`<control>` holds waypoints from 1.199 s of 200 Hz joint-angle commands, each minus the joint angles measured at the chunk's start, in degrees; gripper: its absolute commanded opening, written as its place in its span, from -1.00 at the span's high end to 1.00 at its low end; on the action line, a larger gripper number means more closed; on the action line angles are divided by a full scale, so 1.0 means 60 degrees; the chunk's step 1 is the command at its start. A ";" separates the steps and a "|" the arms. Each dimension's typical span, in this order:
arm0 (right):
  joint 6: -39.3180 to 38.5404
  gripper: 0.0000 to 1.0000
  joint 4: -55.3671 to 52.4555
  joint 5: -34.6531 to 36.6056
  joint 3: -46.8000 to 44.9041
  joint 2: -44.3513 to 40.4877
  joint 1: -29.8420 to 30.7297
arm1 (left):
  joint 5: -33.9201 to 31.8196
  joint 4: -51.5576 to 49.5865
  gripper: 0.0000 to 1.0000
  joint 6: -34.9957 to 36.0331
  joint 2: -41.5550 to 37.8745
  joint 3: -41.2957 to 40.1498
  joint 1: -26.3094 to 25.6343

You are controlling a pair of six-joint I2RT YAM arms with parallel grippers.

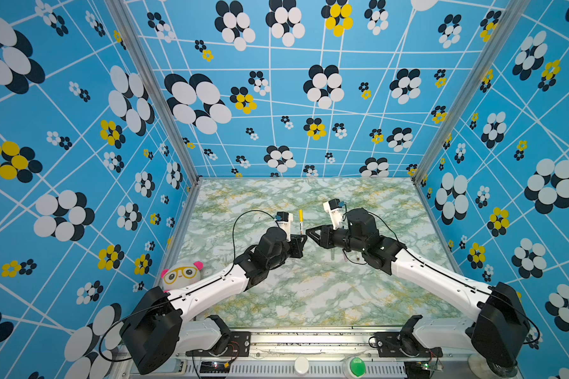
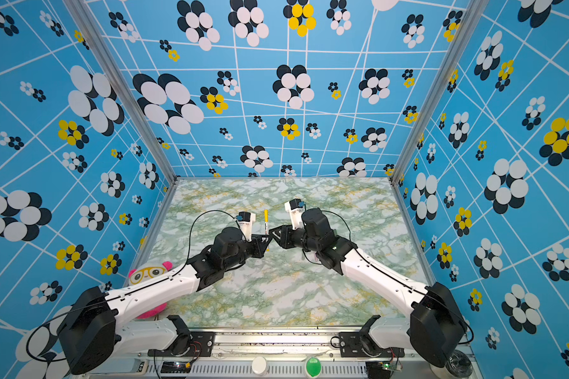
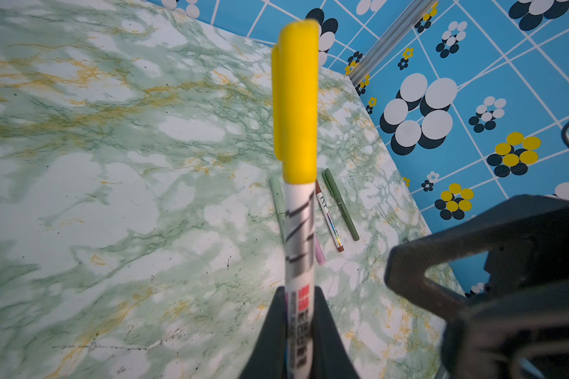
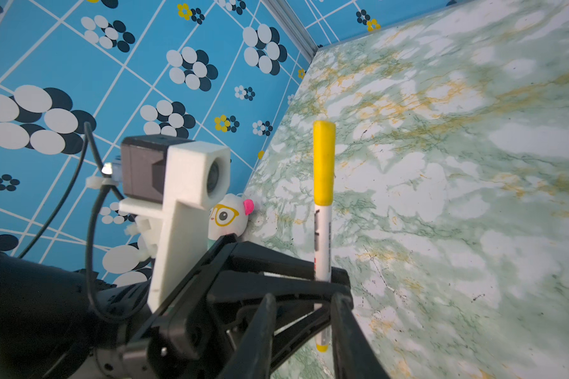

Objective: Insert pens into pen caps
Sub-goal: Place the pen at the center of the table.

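A white printed pen (image 3: 299,236) stands upright with the yellow cap (image 3: 296,98) seated on its top end. My left gripper (image 3: 298,295) is shut on the pen's barrel, above the table's middle; both top views show the pen (image 1: 301,223) (image 2: 265,221). My right gripper (image 4: 304,300) is open, empty, and level with the left gripper (image 1: 301,241). Its tips (image 1: 309,233) are close beside the pen, with a gap showing in the left wrist view. On the table beyond lie the pale grey-green (image 3: 278,206), brown-ended white (image 3: 329,220), dark green (image 3: 340,210) and pink (image 3: 320,254) pens.
A panda plush toy (image 1: 181,274) sits at the table's left edge by the left arm. Blue flowered walls close the table on three sides. The right arm (image 1: 424,272) hides most of the lying pens in the top views.
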 commanded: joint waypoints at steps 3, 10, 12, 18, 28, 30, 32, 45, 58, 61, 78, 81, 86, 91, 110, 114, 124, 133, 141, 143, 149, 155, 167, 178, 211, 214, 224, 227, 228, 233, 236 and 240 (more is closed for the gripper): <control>-0.0037 0.37 0.0336 -0.0149 0.0383 0.0405 -0.0024 | -0.0052 -0.0025 1.00 0.0025 0.0012 0.0286 -0.0059; -0.0040 0.37 0.0366 -0.0149 0.0453 0.0515 -0.0024 | -0.0043 -0.0041 1.00 0.0024 0.0005 0.0275 -0.0070; -0.0048 0.37 0.0375 -0.0149 0.0470 0.0542 -0.0024 | -0.0039 -0.0052 1.00 0.0035 -0.0008 0.0273 -0.0070; -0.0048 0.37 0.0400 -0.0149 0.0529 0.0642 -0.0027 | -0.0044 -0.0070 1.00 0.0039 -0.0019 0.0278 -0.0076; -0.0055 0.37 0.0454 -0.0163 0.0615 0.0798 -0.0024 | -0.0033 -0.0096 1.00 0.0039 -0.0032 0.0288 -0.0075; -0.0055 0.37 0.0466 -0.0175 0.0650 0.0818 -0.0024 | -0.0018 -0.0099 1.00 0.0035 -0.0039 0.0294 -0.0071; -0.0055 0.37 0.0480 -0.0177 0.0655 0.0848 -0.0024 | -0.0014 -0.0099 1.00 0.0031 -0.0037 0.0288 -0.0070; -0.0055 0.37 0.0543 -0.0186 0.0766 0.0992 -0.0024 | 0.0016 -0.0119 1.00 0.0026 -0.0042 0.0286 -0.0098; -0.0041 0.38 0.0571 -0.0221 0.0864 0.1126 -0.0024 | 0.0048 -0.0121 1.00 0.0031 -0.0039 0.0305 -0.0089; -0.0040 0.38 0.0589 -0.0222 0.0873 0.1151 -0.0024 | 0.0054 -0.0128 1.00 0.0039 -0.0041 0.0302 -0.0094; -0.0040 0.40 0.0575 -0.0254 0.0993 0.1309 -0.0024 | 0.0072 -0.0105 1.00 0.0036 -0.0056 0.0301 -0.0084; -0.0039 0.41 0.0573 -0.0252 0.1014 0.1336 -0.0024 | 0.0068 -0.0104 1.00 0.0034 -0.0056 0.0308 -0.0088; -0.0040 0.43 0.0565 -0.0252 0.1048 0.1381 -0.0026 | 0.0063 -0.0115 1.00 0.0048 -0.0056 0.0316 -0.0084; -0.0039 0.44 0.0558 -0.0252 0.1069 0.1422 -0.0024 | 0.0077 -0.0107 1.00 0.0053 -0.0055 0.0316 -0.0088; -0.0038 0.53 0.0526 -0.0266 0.1130 0.1555 -0.0035 | 0.0074 -0.0085 1.00 0.0034 -0.0044 0.0327 -0.0084; -0.0040 0.56 0.0529 -0.0280 0.1146 0.1568 -0.0025 | 0.0068 -0.0068 1.00 0.0030 -0.0039 0.0330 -0.0086; -0.0028 0.61 0.0514 -0.0281 0.1141 0.1606 -0.0029 | 0.0077 -0.0055 1.00 0.0015 -0.0037 0.0321 -0.0092; -0.0018 0.67 0.0516 -0.0288 0.1148 0.1639 -0.0024 | 0.0080 -0.0039 1.00 0.0010 -0.0041 0.0329 -0.0088; -0.0026 0.71 0.0514 -0.0281 0.1166 0.1654 -0.0032 | 0.0058 -0.0033 1.00 0.0011 -0.0041 0.0334 -0.0093; -0.0026 0.72 0.0514 -0.0281 0.1147 0.1654 -0.0030 | 0.0052 -0.0039 1.00 0.0010 -0.0041 0.0331 -0.0094; -0.0025 0.75 0.0514 -0.0281 0.1150 0.1657 -0.0025 | 0.0042 -0.0027 1.00 0.0014 -0.0041 0.0333 -0.0092; -0.0022 0.79 0.0513 -0.0270 0.1143 0.1669 -0.0024 | 0.0034 -0.0005 1.00 0.0017 -0.0027 0.0346 -0.0088; -0.0018 0.84 0.0500 -0.0239 0.1149 0.1669 -0.0025 | 0.0036 0.0003 1.00 -0.0001 0.0006 0.0358 -0.0097; -0.0038 0.91 0.0500 -0.0159 0.1135 0.1669 -0.0025 | 0.0034 0.0058 1.00 -0.0035 0.0003 0.0339 -0.0086; -0.0211 0.97 -0.0232 0.0509 0.1431 0.1681 -0.0047 | 0.0060 0.0074 0.52 0.0102 -0.0245 0.0079 -0.0086; -0.0247 0.97 -0.0343 0.0602 0.1470 0.1683 -0.0051 | 0.0064 0.0045 0.48 0.0130 -0.0303 0.0054 -0.0086; -0.0363 0.97 -0.0674 0.0852 0.1651 0.1712 -0.0068 | 0.0043 -0.0138 0.29 0.0262 -0.0483 -0.0045 -0.0084; -0.0392 0.98 -0.0766 0.0917 0.1711 0.1726 -0.0081 | 0.0037 -0.0205 0.21 0.0282 -0.0545 -0.0081 -0.0086; -0.0399 0.98 -0.0807 0.0933 0.1726 0.1734 -0.0082 | 0.0029 -0.0226 0.19 0.0297 -0.0579 -0.0088 -0.0085; -0.0444 0.98 -0.0966 0.1030 0.1819 0.1767 -0.0114 | -0.0013 -0.0344 0.04 0.0359 -0.0702 -0.0162 -0.0081; -0.0455 0.98 -0.1061 0.1068 0.1892 0.1793 -0.0125 | -0.0055 -0.0410 -0.03 0.0401 -0.0779 -0.0205 -0.0078; -0.0475 0.98 -0.1185 0.1126 0.1994 0.1836 -0.0159 | -0.0097 -0.0526 -0.10 0.0448 -0.0907 -0.0262 -0.0086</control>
